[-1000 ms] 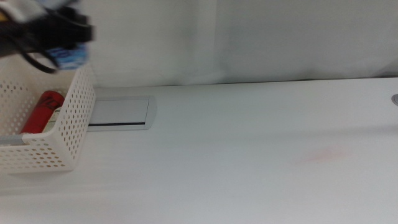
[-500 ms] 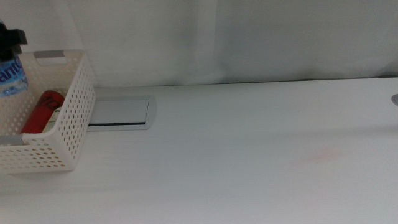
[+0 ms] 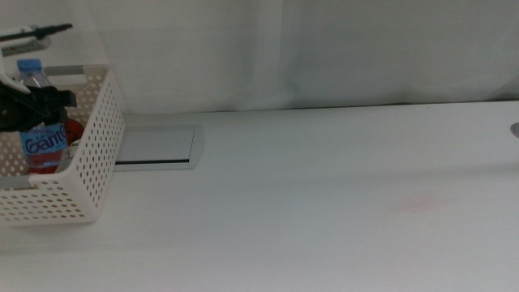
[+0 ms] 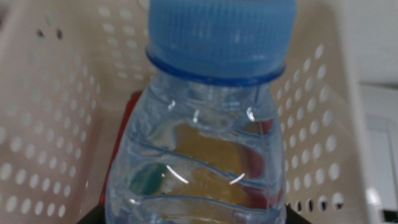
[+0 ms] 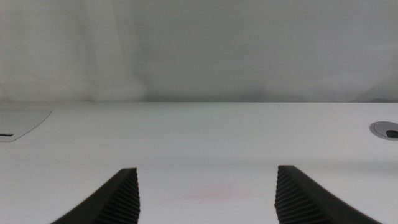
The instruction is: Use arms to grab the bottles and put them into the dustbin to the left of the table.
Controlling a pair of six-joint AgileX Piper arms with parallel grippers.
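A white perforated dustbin (image 3: 85, 154) is seen at the far left of a plain white table (image 3: 324, 195), with a flat grey panel (image 3: 158, 146) set into the tabletop just beside the bin's right wall. The left gripper (image 3: 32, 104) is held over the dustbin, and a small clear water bottle (image 3: 42, 134) with a blue cap (image 4: 221, 34) and blue label is pinched between its jaws. The bottle is held upright, its long axis vertical, with the cap above the gripper and the labelled body below it, inside the bin walls. Whether the bottle's base touches the bin floor cannot be told. Behind and below the bottle, a red cola can (image 3: 71, 131) is seen lying in the bin; in the left wrist view red (image 4: 124, 155) is visible beside the clear plastic. The bin's perforated walls (image 4: 56, 124) close in on both sides of the gripper.

The right gripper (image 5: 205, 193) is held low over bare tabletop, well apart from the bin, with its jaws spread wide and nothing between them. A round grommet (image 5: 387, 129) is set in the table off to one side of it.
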